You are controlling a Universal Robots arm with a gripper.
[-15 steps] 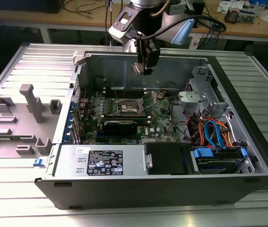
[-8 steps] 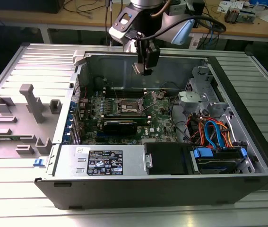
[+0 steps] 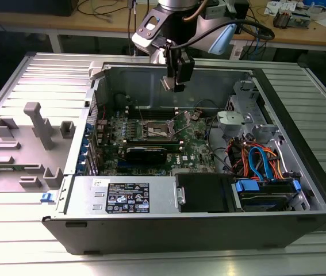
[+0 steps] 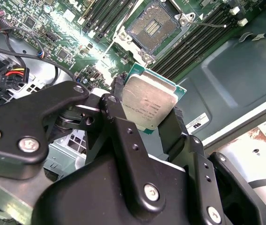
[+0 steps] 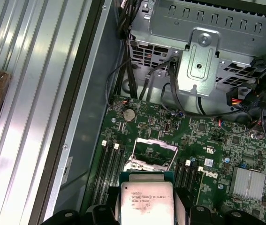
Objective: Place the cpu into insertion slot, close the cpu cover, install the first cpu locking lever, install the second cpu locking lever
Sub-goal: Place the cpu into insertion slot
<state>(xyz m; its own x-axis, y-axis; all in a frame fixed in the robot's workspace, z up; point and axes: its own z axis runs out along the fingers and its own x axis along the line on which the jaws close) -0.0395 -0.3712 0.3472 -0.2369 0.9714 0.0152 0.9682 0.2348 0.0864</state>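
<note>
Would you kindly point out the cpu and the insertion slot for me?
cpu (image 4: 149,105): second wrist view, the middle of its silver-grey metal top.
insertion slot (image 4: 152,26): second wrist view, the dark square centre inside its metal rim.

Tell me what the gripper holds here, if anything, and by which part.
The gripper holds the cpu by two opposite edges, its metal top left bare.

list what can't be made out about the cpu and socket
- Small square silver-grey cpu: one edge cut off by the first wrist view's border; sides covered by black gripper fingers.
- Silvery-rimmed square insertion slot: partly behind the cpu there; tiny in the exterior view.
</note>
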